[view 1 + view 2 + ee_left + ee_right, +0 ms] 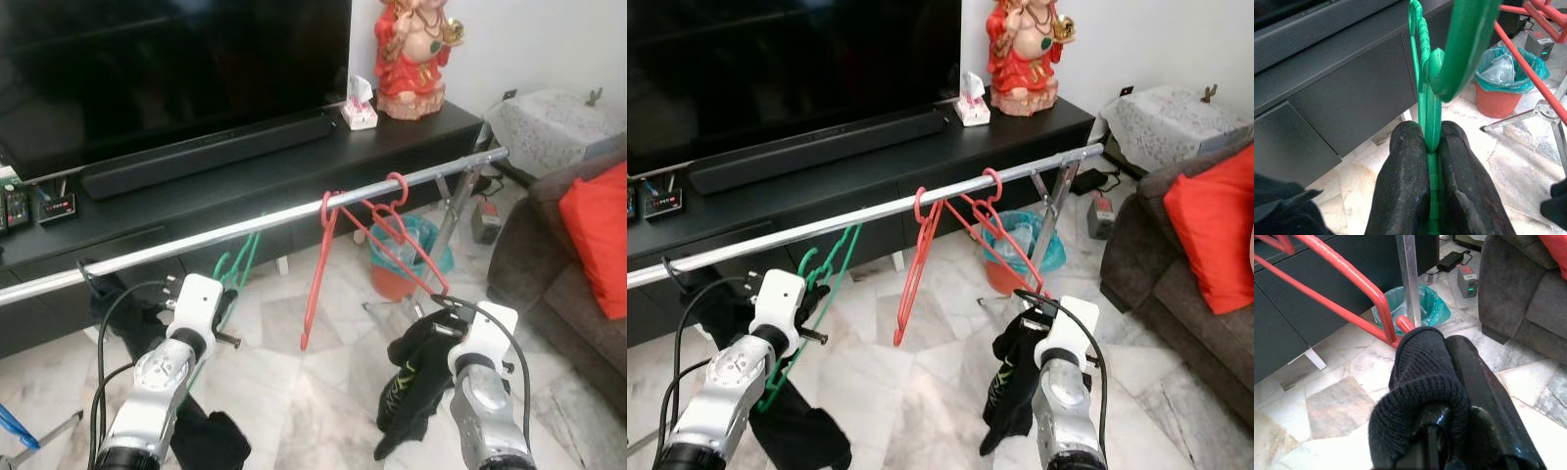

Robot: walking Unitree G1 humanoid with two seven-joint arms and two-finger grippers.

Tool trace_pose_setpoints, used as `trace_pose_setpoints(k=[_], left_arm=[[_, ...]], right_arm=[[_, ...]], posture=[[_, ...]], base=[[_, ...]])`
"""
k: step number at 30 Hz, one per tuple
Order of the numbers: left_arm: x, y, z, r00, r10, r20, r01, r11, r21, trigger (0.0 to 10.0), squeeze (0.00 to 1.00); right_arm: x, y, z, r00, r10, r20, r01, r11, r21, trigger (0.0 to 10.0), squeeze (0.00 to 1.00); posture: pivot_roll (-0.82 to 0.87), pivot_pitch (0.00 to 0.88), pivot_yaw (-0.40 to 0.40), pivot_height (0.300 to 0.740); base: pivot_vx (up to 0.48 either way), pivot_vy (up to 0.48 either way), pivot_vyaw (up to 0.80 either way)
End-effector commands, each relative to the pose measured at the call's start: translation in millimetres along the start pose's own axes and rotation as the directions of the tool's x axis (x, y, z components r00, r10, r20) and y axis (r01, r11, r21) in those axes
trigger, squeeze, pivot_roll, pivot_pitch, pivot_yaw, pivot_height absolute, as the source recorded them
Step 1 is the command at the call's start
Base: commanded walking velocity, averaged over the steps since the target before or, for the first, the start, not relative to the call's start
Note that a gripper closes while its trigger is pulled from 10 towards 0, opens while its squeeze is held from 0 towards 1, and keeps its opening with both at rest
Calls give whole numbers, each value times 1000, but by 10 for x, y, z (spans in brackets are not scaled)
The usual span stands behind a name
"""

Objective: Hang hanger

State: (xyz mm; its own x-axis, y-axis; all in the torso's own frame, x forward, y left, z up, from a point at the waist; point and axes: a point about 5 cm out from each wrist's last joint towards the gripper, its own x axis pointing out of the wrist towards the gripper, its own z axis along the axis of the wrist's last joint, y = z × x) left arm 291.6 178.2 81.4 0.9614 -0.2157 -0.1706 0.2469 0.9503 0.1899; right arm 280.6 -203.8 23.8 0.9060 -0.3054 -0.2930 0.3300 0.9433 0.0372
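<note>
A silver rail [255, 227] runs across in front of the TV cabinet. Two red hangers [377, 230] hang from it by their hooks. My left gripper [1428, 132] is shut on a green hanger [1430, 98], held just below the rail with its hook [243, 257] up near the bar. My right gripper [1442, 340] is low on the right, shut on a black knitted garment [1420, 382] that wraps one finger and dangles [411, 382] beneath. The lower corner of a red hanger [1376, 303] lies right beside that wrapped finger.
The black TV cabinet [294, 176] with soundbar, tissue box and a red statue [416, 54] stands behind the rail. An orange bin [402, 269] with a teal bag and the rack's leg [451, 220] stand below it. A sofa with a red cushion [598, 235] is at right. Dark clothes [211, 441] hang from the rail at left.
</note>
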Motion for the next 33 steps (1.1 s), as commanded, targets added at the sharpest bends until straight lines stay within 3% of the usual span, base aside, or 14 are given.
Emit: trace_pose_setpoints(k=[1, 27, 33], left_arm=[[-12, 46, 77, 999, 13, 32, -12, 1000, -17, 10000, 0], [-82, -54, 117, 999, -44, 21, 44, 999, -22, 10000, 0], [-96, -48, 104, 999, -46, 15, 46, 999, -26, 10000, 0]], right_arm=[[21, 28, 79, 999, 14, 32, -14, 1000, -9, 10000, 0], [-7, 28, 46, 999, 17, 30, -16, 1000, -14, 10000, 0], [-5, 24, 47, 999, 12, 32, -11, 1000, -13, 10000, 0]], posture=[[-198, 0, 6, 740], [-196, 0, 21, 740], [-201, 0, 29, 740]], base=[[0, 0, 0], [0, 0, 0], [-261, 0, 0]])
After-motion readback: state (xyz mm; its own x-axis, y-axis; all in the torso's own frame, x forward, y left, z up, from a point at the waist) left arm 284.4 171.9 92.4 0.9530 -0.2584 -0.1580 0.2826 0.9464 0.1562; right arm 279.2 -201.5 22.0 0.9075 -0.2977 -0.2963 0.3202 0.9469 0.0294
